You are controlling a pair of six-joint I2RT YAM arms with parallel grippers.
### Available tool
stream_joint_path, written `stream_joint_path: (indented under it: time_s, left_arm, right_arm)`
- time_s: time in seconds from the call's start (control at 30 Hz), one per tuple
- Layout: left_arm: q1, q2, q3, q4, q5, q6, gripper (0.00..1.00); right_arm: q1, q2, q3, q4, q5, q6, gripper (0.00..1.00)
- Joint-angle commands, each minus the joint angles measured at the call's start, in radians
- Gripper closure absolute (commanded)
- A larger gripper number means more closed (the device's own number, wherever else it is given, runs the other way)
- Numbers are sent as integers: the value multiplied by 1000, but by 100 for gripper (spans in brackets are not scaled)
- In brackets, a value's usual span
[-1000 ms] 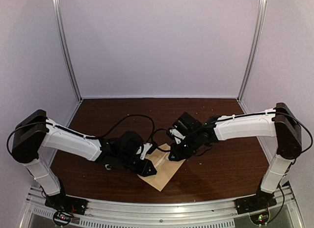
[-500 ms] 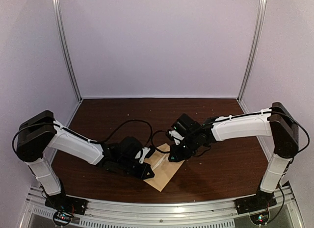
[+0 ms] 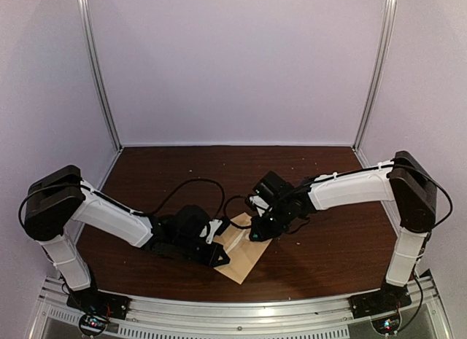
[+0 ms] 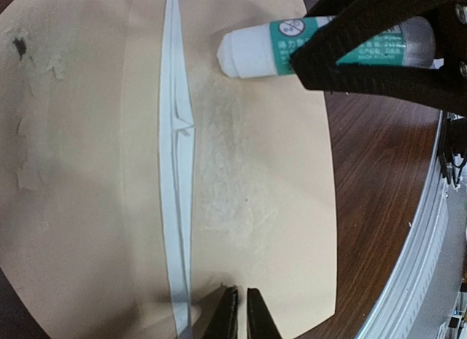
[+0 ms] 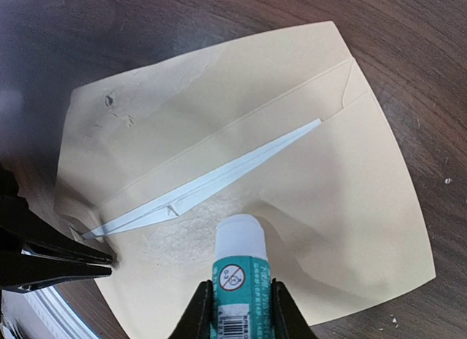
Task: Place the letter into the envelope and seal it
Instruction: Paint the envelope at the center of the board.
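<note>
My left hand (image 4: 238, 313) has just closed to a narrow slit at the near edge of the envelope (image 4: 277, 208). I cannot tell whether it pinches paper. The letter (image 4: 175, 208) sits inside, with a white sliver showing at the mouth. Beyond, my right hand (image 5: 238, 288) grips the glue stick (image 5: 238, 244), tip at the glossy patch. Judgement: the envelope is steadied and gluing is under way.

The envelope (image 3: 244, 257) is tan kraft and lies flat on the dark wood table (image 3: 336, 251), near the middle and toward the near edge, turned diagonally with one corner pointing near. Its flap lies folded open, and its surface (image 5: 336, 200) carries a few scuffed, torn spots and a dull rough patch. The letter (image 5: 219, 180) sits inside it — only a thin pale sliver shows along the mouth (image 4: 175, 208).
</note>
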Motion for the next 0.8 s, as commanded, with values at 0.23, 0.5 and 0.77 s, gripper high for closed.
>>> stream_joint_path:
  time_s: [0.23,0.5,0.77]
  left_arm:
    - [-3,25,-32,-37,-27,-8,95]
    - [-3,38,-32,-36,-26,-8,95]
    - [-3,41,-34,-33,-29,-11,95]
  right_arm:
    - [-6,27,-22,-14,-43,-43,100]
    - [26,27,-32,-28,-83,-53,100]
    - [65,37,-28,-32,-111,-49,100]
